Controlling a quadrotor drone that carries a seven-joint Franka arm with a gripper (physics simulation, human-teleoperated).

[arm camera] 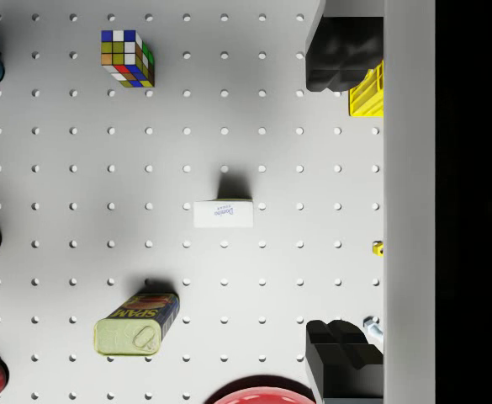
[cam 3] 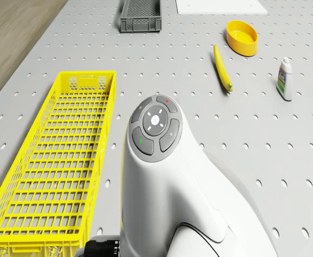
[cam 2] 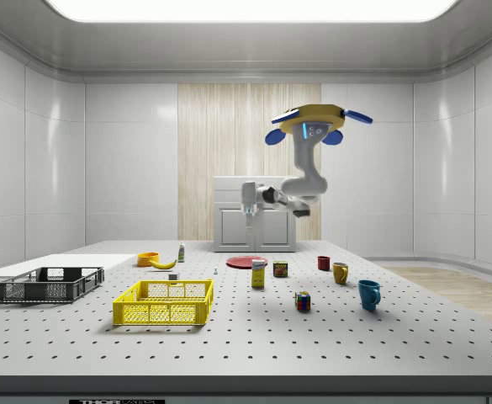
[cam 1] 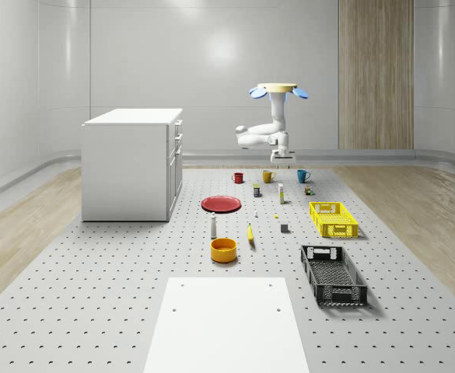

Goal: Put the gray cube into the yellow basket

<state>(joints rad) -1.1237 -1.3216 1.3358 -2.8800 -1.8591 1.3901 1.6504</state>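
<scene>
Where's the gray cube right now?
In the whole-scene view the gray cube sits on the table, just left of the yellow basket and right of the banana.

Perforated table [cam 1: 95,295] bears yellow basket [cam 1: 333,219], black crate [cam 1: 333,274], banana [cam 1: 250,233].

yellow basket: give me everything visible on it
The yellow basket is a shallow, open-topped rectangular crate, plastic by its look, with lattice walls and a grid floor. It sits flat and upright on the perforated table, at the whole-scene view's right, beyond the black crate. Nothing lies inside it. The gray cube rests apart, toward the whole-scene view's left. The end effector hangs well away, farther back.
</scene>
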